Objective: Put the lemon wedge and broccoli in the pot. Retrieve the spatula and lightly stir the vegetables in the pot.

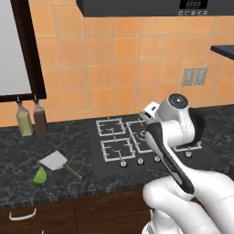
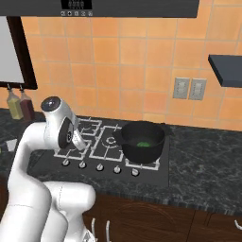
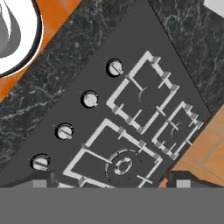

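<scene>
1. On the black five-burner cooktop [image 2: 101,149], at its back right burner, stands the round, deep, matte black cooking pot [image 2: 142,141] with small side handles.
2. Inside that pot lies a small mid-green lump, the broccoli [image 2: 142,142] — dimly seen against the dark wall.
3. Left of the cooktop, on the dark speckled stone counter [image 1: 27,160], rests the spatula [image 1: 58,162]: a flat, pale grey, squarish blade with a thin brown wooden handle pointing toward the cooktop.
4. Just beside the blade's near corner, on the side away from the cooktop, lies the small yellow-green curved lemon wedge [image 1: 40,176]; whether the two touch I cannot tell.
5. Above the cooktop's left burners hangs the robot's hand; its two-finger gripper [image 3: 109,183] has its jaws spread wide and empty, looking down on the grates and the row of five silver knobs [image 3: 89,99].
6. Behind the counter, left of the cooktop, two bottles stand together — one yellowish [image 1: 24,121], one dark red [image 1: 40,119].
</scene>
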